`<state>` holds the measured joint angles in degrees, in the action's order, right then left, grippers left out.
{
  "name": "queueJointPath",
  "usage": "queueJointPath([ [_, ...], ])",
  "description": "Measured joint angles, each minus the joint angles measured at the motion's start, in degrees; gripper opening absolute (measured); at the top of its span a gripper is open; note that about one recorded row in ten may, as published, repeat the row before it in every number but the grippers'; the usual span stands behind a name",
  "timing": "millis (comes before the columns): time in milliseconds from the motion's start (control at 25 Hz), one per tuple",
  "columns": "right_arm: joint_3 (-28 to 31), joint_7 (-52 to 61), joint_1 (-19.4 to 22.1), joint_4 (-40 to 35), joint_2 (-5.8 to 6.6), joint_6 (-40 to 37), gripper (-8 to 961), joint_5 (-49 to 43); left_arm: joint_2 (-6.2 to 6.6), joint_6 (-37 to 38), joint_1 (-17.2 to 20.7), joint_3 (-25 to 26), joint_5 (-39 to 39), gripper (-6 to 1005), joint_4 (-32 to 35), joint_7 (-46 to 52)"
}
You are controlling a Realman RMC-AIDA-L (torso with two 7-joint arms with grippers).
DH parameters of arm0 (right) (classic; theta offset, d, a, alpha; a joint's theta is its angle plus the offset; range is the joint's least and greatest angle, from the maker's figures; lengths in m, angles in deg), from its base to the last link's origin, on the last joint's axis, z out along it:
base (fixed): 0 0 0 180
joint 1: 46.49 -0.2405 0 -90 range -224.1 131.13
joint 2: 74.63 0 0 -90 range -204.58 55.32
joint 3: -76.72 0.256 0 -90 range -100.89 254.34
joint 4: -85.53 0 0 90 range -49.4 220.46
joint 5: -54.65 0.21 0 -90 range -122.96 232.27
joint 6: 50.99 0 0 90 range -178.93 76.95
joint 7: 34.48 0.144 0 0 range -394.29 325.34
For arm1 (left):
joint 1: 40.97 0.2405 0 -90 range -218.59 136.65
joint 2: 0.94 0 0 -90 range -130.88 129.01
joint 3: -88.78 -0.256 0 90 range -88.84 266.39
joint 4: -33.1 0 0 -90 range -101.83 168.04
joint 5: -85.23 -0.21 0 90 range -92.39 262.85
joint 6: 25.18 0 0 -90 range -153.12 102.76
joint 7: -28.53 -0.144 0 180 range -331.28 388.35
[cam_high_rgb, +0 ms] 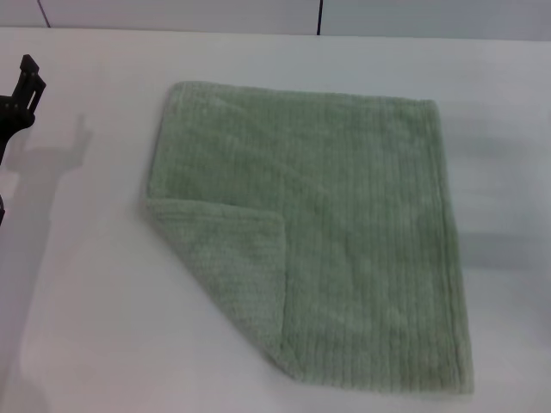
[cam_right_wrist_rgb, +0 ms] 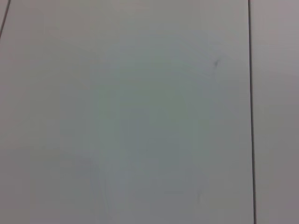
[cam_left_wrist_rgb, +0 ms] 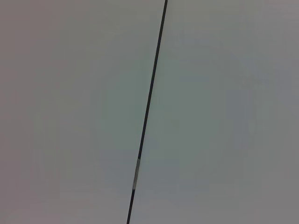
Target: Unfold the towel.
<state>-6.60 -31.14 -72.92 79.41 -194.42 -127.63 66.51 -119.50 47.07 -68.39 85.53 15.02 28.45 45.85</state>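
Observation:
The pale sage-green towel point(cam_high_rgb: 327, 224) lies flat on the white table point(cam_high_rgb: 86, 327) in the head view. Its near left corner point(cam_high_rgb: 232, 258) is folded over onto the cloth as a triangular flap. My left gripper point(cam_high_rgb: 21, 90) shows as a black shape at the far left edge, well to the left of the towel and clear of it. My right gripper is out of view. Both wrist views show only bare pale surface with thin dark seams point(cam_left_wrist_rgb: 147, 112).
The table's far edge meets a pale wall with a dark vertical seam point(cam_high_rgb: 319, 17). Bare white table surrounds the towel on all sides.

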Motion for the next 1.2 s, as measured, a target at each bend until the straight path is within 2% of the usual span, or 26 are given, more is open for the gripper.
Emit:
queueJointPath([
  [840,-0.75,0.00,-0.08,-0.06,0.01,0.03,659,-0.03,0.00,-0.07,-0.25,0.00,-0.06,799,0.00,0.00],
  [1000,-1.49,-0.33,-0.31,0.01,0.01,0.53,660,-2.27,0.00,-0.07,-0.27,0.00,-0.07,799,0.00,0.00],
  [1200,-1.50,-0.45,-0.31,0.16,0.04,0.62,520,-2.79,0.00,-0.09,-0.27,0.00,-0.04,799,0.00,0.00],
])
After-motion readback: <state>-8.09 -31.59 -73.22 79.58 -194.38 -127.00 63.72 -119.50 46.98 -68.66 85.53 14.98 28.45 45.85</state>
